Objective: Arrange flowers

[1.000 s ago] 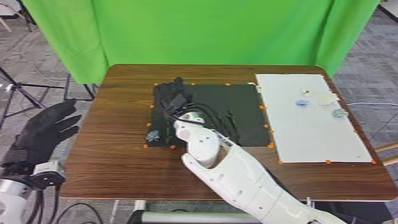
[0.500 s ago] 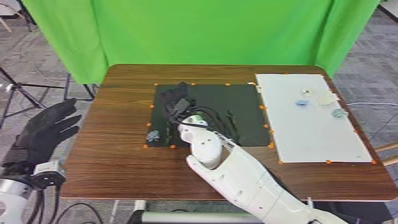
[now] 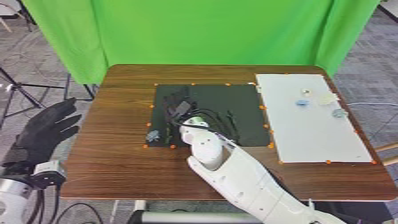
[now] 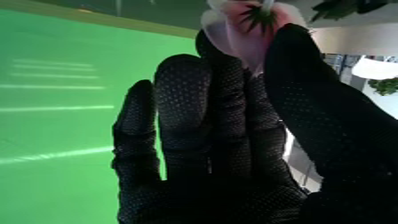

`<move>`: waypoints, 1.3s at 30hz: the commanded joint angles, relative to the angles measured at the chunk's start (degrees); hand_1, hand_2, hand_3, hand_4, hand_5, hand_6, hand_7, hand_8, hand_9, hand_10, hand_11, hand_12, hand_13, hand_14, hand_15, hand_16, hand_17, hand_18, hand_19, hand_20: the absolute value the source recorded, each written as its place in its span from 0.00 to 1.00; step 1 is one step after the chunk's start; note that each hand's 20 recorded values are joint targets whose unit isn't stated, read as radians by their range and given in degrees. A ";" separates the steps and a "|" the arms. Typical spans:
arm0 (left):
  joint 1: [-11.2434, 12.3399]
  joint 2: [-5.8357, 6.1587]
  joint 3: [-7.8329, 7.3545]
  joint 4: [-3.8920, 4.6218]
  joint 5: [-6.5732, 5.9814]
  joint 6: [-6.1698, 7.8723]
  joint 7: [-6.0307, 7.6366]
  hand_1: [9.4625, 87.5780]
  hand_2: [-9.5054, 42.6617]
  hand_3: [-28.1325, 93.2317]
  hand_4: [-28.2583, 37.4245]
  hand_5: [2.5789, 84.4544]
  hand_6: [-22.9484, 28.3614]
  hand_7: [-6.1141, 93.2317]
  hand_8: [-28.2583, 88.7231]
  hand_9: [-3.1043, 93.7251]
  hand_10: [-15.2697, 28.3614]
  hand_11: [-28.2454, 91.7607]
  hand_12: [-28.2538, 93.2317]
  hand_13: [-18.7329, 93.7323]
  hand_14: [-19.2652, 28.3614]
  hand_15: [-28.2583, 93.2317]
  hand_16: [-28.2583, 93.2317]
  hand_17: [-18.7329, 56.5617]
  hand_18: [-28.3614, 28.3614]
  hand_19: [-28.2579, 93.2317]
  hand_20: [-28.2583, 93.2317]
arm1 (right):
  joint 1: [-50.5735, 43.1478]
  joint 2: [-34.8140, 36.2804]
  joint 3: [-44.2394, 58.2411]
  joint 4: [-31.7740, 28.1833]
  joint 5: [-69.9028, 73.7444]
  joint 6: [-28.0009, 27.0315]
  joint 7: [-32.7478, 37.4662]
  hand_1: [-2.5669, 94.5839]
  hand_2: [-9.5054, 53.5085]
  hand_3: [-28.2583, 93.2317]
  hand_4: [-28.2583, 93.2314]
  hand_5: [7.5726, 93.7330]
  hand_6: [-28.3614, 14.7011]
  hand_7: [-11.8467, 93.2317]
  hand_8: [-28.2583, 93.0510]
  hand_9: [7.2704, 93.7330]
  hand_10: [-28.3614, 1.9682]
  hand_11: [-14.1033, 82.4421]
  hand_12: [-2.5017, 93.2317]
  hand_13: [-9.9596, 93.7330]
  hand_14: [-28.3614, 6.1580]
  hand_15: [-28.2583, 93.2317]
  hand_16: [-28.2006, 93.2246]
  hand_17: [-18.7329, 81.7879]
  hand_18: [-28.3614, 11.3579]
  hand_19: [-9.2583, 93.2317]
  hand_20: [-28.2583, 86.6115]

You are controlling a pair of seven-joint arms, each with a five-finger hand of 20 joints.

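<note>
Left hand (image 3: 40, 127) open, fingers extended. Blue-gray flower (image 3: 153, 135) on black mat (image 3: 242, 95), left of right hand (image 3: 182, 107), which pinches a pink flower (image 4: 252, 24) between thumb and fingertips. Light-blue flower (image 3: 302, 102) well right of that hand, on white sheet (image 3: 311, 135).

The wooden table (image 3: 115, 165) bears a black mat (image 3: 240, 97) and, probably, a white board (image 3: 315, 140).

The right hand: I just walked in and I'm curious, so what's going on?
The robot's right hand pinches a pink flower between thumb and fingers, above the black mat. A bluish flower lies on that mat, more flowers on the white sheet. The left hand is open beside the table.
</note>
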 commanded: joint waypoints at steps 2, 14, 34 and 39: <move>0.47 -0.34 -0.22 0.08 -0.01 -0.19 0.01 0.18 0.14 0.80 0.03 0.28 0.51 0.28 0.16 0.22 0.58 0.38 0.39 0.29 0.67 0.44 0.27 0.10 0.83 0.56 0.30 | 0.32 0.42 0.26 -0.77 -0.90 0.24 0.96 0.45 0.00 0.91 0.00 0.55 0.69 0.62 0.23 0.74 0.73 0.40 0.54 0.70 0.64 0.80 0.46 0.37 0.24 0.78 0.67; 1.19 -0.71 -0.35 -0.13 -0.03 -0.08 0.44 0.18 0.14 0.80 0.03 0.28 0.50 0.28 0.16 0.22 0.58 0.38 0.39 0.29 0.67 0.44 0.27 0.10 0.83 0.56 0.30 | -0.46 0.69 1.39 -1.89 -0.41 -1.64 -0.34 0.38 0.00 0.94 0.00 0.53 0.68 0.56 0.22 0.65 0.67 0.52 0.43 0.67 0.61 0.82 0.46 0.35 0.23 0.78 0.67; 2.53 -2.12 -1.13 -0.60 0.12 0.06 1.19 0.18 0.14 0.80 0.03 0.28 0.50 0.28 0.16 0.22 0.58 0.38 0.39 0.30 0.66 0.43 0.27 0.10 0.83 0.56 0.30 | 0.73 4.31 2.55 -9.32 5.83 -3.04 0.76 0.21 0.10 0.94 0.02 0.43 0.59 0.47 0.10 0.49 0.48 0.49 0.31 0.59 0.49 0.80 0.44 0.31 0.18 0.76 0.69; 3.38 -3.52 -1.19 -0.98 0.21 0.14 1.75 0.18 0.14 0.80 0.03 0.28 0.50 0.28 0.16 0.23 0.58 0.38 0.39 0.30 0.66 0.43 0.27 0.10 0.83 0.56 0.30 | 1.27 9.85 6.83 -14.75 9.52 -5.83 1.12 0.20 0.12 0.94 0.03 0.38 0.57 0.45 0.11 0.44 0.46 0.46 0.31 0.54 0.51 0.71 0.40 0.27 0.18 0.71 0.67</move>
